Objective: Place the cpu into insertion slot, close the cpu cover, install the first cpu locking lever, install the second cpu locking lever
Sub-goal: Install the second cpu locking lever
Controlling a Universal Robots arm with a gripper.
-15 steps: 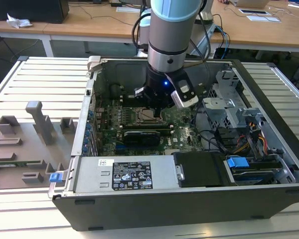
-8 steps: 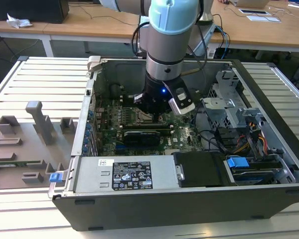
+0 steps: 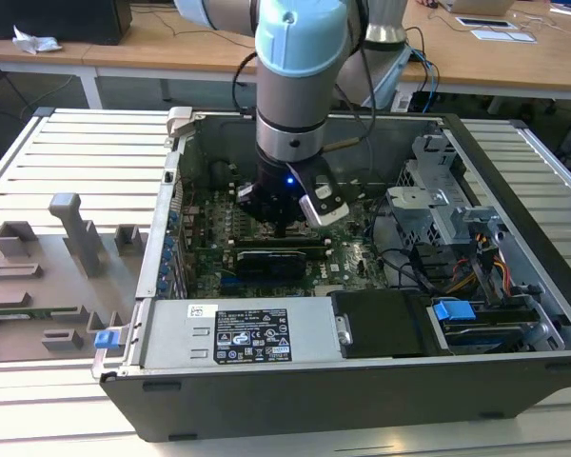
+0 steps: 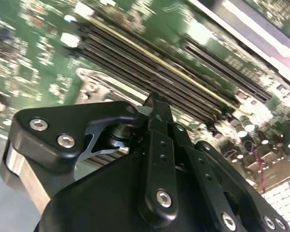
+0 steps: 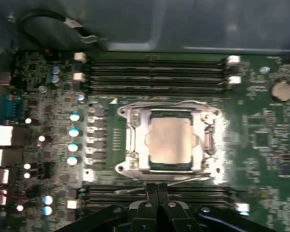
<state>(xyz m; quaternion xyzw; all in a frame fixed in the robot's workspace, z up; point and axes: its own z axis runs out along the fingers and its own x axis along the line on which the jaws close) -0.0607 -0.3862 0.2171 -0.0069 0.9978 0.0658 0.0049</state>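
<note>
In the first wrist view the cpu [image 5: 170, 140] lies flat in the insertion slot [image 5: 170, 167], its silver-grey top showing through the window of the cpu cover [image 5: 136, 140]. The cover lies down over the chip. A thin locking lever [image 5: 160, 103] runs along one side of the frame, and another thin lever [image 5: 186, 178] runs along the side nearest my fingers. My gripper [image 5: 157, 189] is shut with nothing between its fingers, just beside that lever. In the second wrist view the gripper [image 4: 157, 102] hovers close over the board by the silver frame [image 4: 94, 82]. In the exterior view the gripper [image 3: 281, 227] is deep inside the computer case.
Long black memory slots [image 5: 154, 72] flank the socket on both sides. A power supply box [image 3: 252, 331] sits at the case front, and a drive cage [image 3: 438, 205] with cables [image 3: 481, 262] is at the exterior view's right. A grey fixture board [image 3: 52, 271] lies outside the case.
</note>
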